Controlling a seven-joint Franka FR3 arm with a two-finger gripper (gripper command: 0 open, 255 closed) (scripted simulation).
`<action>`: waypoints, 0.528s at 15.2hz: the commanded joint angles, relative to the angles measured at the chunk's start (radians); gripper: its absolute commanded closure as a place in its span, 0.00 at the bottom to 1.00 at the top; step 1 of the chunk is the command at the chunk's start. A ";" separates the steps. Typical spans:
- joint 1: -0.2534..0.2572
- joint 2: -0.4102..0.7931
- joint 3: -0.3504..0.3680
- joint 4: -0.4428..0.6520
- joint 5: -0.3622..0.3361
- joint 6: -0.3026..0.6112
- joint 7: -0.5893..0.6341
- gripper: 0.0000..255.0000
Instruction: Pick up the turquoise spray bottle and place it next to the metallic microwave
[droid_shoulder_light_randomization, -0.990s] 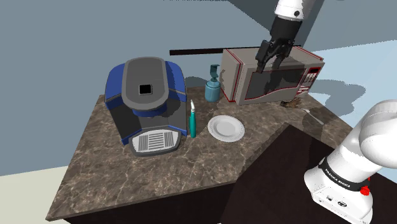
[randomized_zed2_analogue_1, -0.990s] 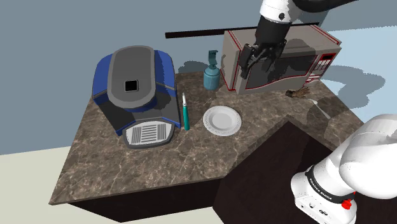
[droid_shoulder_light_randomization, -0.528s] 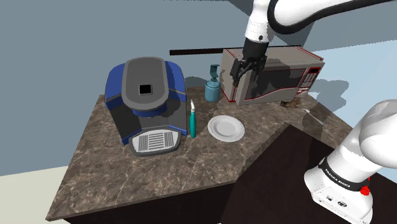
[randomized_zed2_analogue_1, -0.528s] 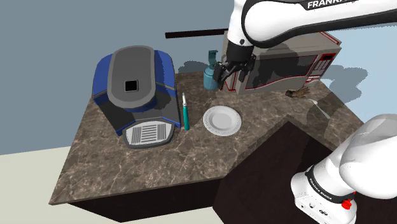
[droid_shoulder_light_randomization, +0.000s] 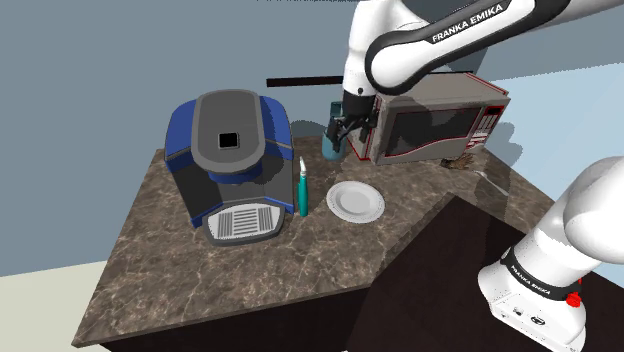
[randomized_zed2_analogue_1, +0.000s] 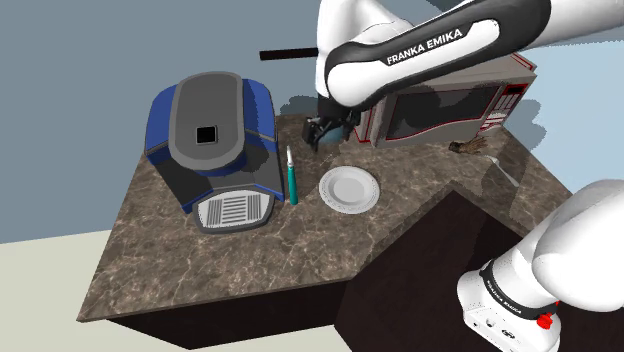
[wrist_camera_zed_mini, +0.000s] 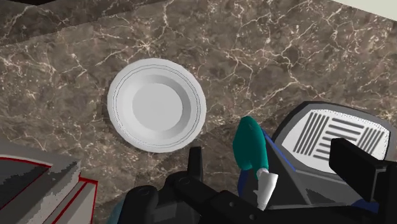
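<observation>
The fingers (wrist_camera_zed_mini: 194, 164) stand wide apart and hold nothing, close to the top of the blue pump bottle. The turquoise spray bottle stands upright on the worktop (droid_shoulder_light_randomization: 200, 270), just beside the coffee machine, at the shoulder view's right of it.

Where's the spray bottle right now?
In the shoulder view, the spray bottle stands on the counter, between the coffee machine and the white plate, close beside the coffee machine.
</observation>
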 joint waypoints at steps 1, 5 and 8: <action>-0.002 0.076 0.010 0.031 -0.037 0.041 0.036 0.00; 0.007 0.240 0.018 0.127 -0.126 0.096 0.120 0.00; 0.026 0.363 0.008 0.214 -0.193 0.120 0.179 0.00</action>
